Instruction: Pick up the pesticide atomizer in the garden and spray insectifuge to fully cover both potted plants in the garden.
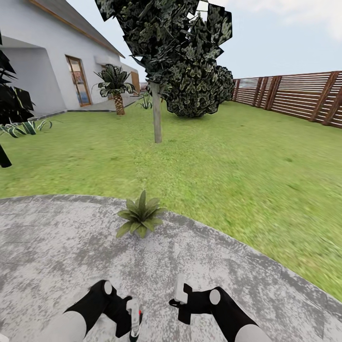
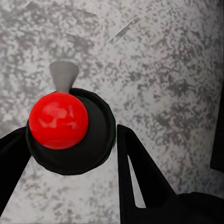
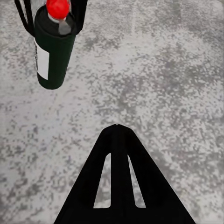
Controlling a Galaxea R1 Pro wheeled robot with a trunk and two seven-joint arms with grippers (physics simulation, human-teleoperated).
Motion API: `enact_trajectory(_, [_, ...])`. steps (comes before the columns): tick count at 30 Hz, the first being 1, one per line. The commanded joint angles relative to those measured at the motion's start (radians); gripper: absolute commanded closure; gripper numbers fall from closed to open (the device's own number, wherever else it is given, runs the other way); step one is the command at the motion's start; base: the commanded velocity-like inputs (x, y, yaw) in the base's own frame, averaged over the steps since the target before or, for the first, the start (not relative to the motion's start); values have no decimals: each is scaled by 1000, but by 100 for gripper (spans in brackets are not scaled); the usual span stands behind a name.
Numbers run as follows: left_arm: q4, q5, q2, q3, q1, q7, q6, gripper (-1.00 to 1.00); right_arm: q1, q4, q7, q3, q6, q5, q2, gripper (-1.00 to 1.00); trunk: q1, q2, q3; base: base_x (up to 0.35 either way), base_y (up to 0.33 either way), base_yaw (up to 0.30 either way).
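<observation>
1. Pesticide atomizer (image 3: 53, 49): I see it in my right wrist view as a dark-green bottle with a white label, a pale grey spray head and a red top, hanging above the grey paving (image 3: 154, 70). My left wrist view looks down onto it, showing the red top (image 2: 58, 120), the round dark shoulder and the grey nozzle. In my head view a white and red sliver of it (image 1: 135, 319) shows at the left gripper.

2. Left gripper (image 1: 130, 320): its black fingers (image 2: 140, 172) stand on either side of the bottle and grip it by the body.

3. Right gripper (image 1: 179, 297): it holds nothing. In my right wrist view the dark fingers (image 3: 119, 182) meet in one point with no gap between the tips, so it is closed, hovering over bare paving.

4. Potted plant (image 1: 139, 216): in my head view, one low rosette of olive-green leaves sits on the paving near its edge, ahead of both grippers and well apart from them.

5. Surroundings, head view: the lawn (image 1: 228, 156), a slatted wooden fence (image 1: 304, 97) at right, a thin-trunked tree (image 1: 156, 71), a dark bush (image 1: 199, 92), a small palm (image 1: 115, 88) and a white house (image 1: 42, 61).
</observation>
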Motion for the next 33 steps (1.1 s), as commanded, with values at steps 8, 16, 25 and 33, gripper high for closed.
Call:
enact_trajectory(8, [-5,-40,-49,0,-1,-3,-5,100,0,-2,4,-5,-4,6,1,100,0,0,-1,0,0,0])
enact_trajectory(16, [-29,-40,-91,1,-1,10,11,100,-1,-9,4,-5,-4,5,1,100,0,0,-1,0,0,0])
enact_trajectory(25, [-73,-30,-97,7,2,50,29,100,-16,-25,3,-5,-3,1,1,100,0,0,-1,0,0,0])
enact_trajectory(33, [-62,-36,-117,7,6,78,30,100,-23,-25,3,-5,-2,0,1,100,0,0,-1,0,0,0])
